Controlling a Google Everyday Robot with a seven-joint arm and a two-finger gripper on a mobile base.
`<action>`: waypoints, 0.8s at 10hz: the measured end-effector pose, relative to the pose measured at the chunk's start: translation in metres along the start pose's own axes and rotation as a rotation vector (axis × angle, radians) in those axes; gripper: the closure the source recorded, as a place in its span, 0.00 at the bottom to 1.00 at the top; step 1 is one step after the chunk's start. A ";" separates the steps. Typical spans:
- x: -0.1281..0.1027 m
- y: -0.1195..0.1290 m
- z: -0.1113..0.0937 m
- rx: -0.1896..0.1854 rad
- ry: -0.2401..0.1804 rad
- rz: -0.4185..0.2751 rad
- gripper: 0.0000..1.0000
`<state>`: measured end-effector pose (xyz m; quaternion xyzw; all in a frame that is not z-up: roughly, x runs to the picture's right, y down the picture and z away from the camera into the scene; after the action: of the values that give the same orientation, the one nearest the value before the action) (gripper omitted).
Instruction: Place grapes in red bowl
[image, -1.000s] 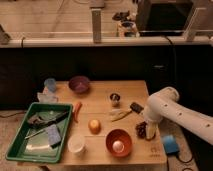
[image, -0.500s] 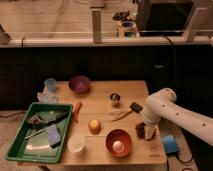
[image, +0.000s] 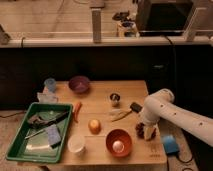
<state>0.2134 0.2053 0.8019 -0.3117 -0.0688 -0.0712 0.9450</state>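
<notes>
Little is altered since a second ago: the tool (image: 147, 131) is kept down at the grapes (image: 140, 130) on the counter (image: 100, 95), near the red bowl (image: 109, 139), and whether it has grasped them can't be told.

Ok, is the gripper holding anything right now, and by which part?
Cannot tell. The gripper is down at the grapes, on the table right of the red bowl, but the arm hides any contact.
</notes>
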 end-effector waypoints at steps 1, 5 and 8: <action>0.001 0.000 0.002 -0.002 -0.002 0.002 0.20; 0.000 -0.002 0.008 -0.007 -0.005 -0.011 0.20; 0.001 -0.003 0.012 -0.013 -0.008 -0.006 0.20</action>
<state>0.2132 0.2100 0.8137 -0.3177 -0.0730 -0.0735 0.9425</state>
